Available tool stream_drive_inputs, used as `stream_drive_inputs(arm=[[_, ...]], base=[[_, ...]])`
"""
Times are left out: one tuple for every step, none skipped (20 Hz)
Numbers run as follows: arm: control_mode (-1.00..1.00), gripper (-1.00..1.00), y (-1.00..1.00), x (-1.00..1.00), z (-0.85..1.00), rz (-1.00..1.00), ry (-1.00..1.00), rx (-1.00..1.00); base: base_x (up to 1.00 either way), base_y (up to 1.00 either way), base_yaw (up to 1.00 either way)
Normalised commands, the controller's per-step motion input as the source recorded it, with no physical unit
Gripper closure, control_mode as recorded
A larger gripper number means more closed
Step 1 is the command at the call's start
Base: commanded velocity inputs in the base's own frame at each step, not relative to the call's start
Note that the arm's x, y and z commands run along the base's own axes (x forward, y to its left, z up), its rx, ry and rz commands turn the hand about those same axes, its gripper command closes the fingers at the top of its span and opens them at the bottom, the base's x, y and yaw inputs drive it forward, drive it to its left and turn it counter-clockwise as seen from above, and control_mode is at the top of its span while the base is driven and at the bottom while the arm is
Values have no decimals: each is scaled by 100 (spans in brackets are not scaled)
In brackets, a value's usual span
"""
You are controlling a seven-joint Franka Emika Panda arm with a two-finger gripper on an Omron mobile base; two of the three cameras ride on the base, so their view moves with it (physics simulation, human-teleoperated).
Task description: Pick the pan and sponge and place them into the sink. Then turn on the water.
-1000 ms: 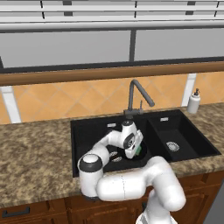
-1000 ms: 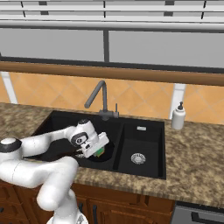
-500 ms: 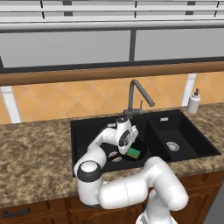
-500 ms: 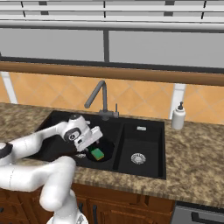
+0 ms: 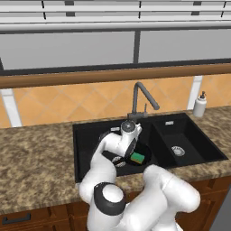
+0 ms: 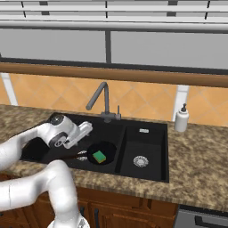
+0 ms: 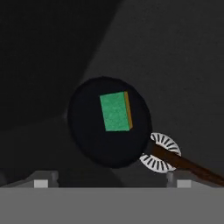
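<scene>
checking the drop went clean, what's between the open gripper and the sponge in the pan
Nothing. In the hand view the gripper is open above the sponge, which lies flat inside the pan in the sink; the stretch between them is bare.

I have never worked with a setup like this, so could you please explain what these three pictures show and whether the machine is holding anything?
It is a rendered kitchen with a white robot arm. Two pictures come from cameras on its base, behind it to left and right. The third looks down from a camera on its hand. The hand is open and holds nothing. Below it, in the larger basin of the black sink, lies the pan, with the green sponge resting in it. Its wooden handle crosses the silver drain. The faucet shows no stream of water. A soap dispenser stands on the counter.
</scene>
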Motion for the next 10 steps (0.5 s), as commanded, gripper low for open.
stream_drive_inputs(arm=[[-100, -100, 29, -66, 71, 16, -45, 0], [-100, -100, 24, -64, 75, 16, -45, 3], [-100, -100, 17, -54, 81, 13, -43, 3], [-100, -100, 8, -50, 90, 9, -40, 4], [-100, -100, 0, -44, 99, 0, -25, 5], [-100, -100, 0, -31, 100, 0, -11, 3], [-100, -100, 6, -18, 100, -1, -5, 0], [-100, -100, 3, -15, 100, -1, 0, 0], [-100, -100, 0, -27, 100, 0, 0, 0], [-100, -100, 0, -23, 100, 0, 0, 3]], base=[[0, 0, 0], [0, 0, 0], [0, 0, 0], [0, 0, 0], [0, 0, 0], [0, 0, 0], [0, 0, 0], [0, 0, 0], [0, 0, 0], [0, 0, 0]])
